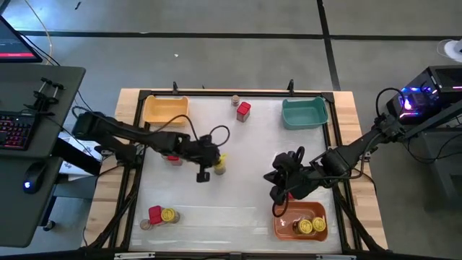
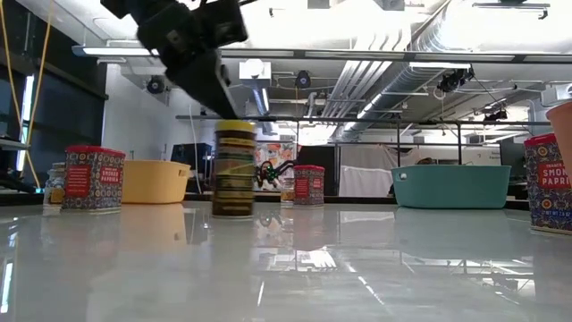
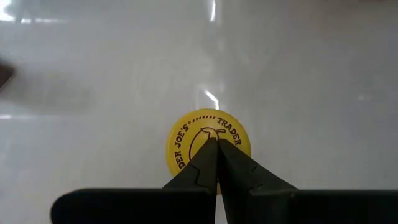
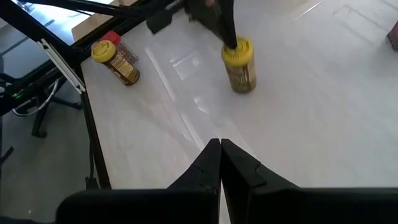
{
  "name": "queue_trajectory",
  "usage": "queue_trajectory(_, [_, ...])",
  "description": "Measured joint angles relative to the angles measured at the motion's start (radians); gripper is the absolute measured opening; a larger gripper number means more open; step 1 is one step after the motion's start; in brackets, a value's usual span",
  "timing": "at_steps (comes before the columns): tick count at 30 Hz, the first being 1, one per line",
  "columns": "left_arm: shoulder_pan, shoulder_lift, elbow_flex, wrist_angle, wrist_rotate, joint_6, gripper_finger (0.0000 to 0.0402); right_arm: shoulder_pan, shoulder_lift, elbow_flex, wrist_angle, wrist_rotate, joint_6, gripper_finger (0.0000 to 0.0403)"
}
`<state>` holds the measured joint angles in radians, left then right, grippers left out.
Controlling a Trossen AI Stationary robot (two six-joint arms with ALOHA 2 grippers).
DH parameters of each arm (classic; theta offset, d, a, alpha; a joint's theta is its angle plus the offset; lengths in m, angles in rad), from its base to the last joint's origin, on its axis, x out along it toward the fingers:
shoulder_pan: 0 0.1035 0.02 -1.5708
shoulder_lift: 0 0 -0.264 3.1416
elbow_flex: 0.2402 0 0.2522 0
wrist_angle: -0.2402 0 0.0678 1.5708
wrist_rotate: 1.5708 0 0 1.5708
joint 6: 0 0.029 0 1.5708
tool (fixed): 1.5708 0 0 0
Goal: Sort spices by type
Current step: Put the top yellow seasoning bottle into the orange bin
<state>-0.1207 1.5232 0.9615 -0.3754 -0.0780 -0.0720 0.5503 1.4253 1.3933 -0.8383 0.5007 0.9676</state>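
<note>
A yellow-lidded jar (image 1: 219, 166) (image 2: 234, 170) (image 4: 239, 62) stands upright near the table's middle. My left gripper (image 1: 216, 158) (image 3: 216, 142) is shut and comes down onto its lid. My right gripper (image 1: 280, 184) (image 4: 220, 144) is shut and hangs over bare table right of centre, above the orange bin (image 1: 283, 230), touching nothing. Other spices: a red tin (image 1: 243, 110) and a tan jar (image 1: 235, 100) at the far edge, a red tin (image 1: 172, 158) under my left arm, and a red tin (image 1: 154, 214), a yellow-lidded jar (image 1: 170, 215) and a tan jar (image 1: 144, 224) near left. My left gripper touches the jar's yellow lid (image 3: 186, 140) with its shut fingertips (image 2: 223, 109). They come slanting down from above and from the table's left, meeting the lid's top near its middle. The jar stands upright with its base on the table.
A yellow bin (image 1: 164, 110) sits at the far left and a teal bin (image 1: 304, 114) at the far right. The orange bin holds yellow-lidded jars (image 1: 312, 226). A black frame (image 1: 137, 144) edges the white table. Bare table lies at the near middle.
</note>
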Motion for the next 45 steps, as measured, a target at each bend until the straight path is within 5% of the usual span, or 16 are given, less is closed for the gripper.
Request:
queue_trajectory(15, [-0.074, 0.303, 0.323, 0.103, 0.029, 0.006, 0.0000, 0.000, 0.000, 0.000, 0.053, 0.003, -0.007, 0.0000])
queue_trajectory(25, [-0.014, 0.125, 0.391, -0.167, -0.005, 0.097, 0.0000, -0.034, 0.000, 0.000, 0.065, 0.015, -0.061, 0.0009])
queue_trajectory(30, [0.015, -0.036, 0.391, -0.271, -0.086, 0.021, 0.0000, -0.134, 0.030, 0.000, 0.111, -0.143, -0.235, 0.0079])
queue_trajectory(37, [-0.034, -0.299, 0.232, -0.187, -0.260, -0.215, 0.0000, -0.265, 0.183, 0.000, 0.260, -0.404, -0.553, 0.0237])
queue_trajectory(41, [-0.111, -0.435, 0.098, -0.133, -0.369, -0.429, 0.0000, -0.307, 0.251, -0.002, 0.224, -0.421, -0.718, 0.0305])
queue_trajectory(45, [-0.192, -0.518, -0.013, -0.050, -0.471, -0.572, 0.0000, -0.345, 0.273, -0.002, 0.183, -0.478, -0.743, 0.0330])
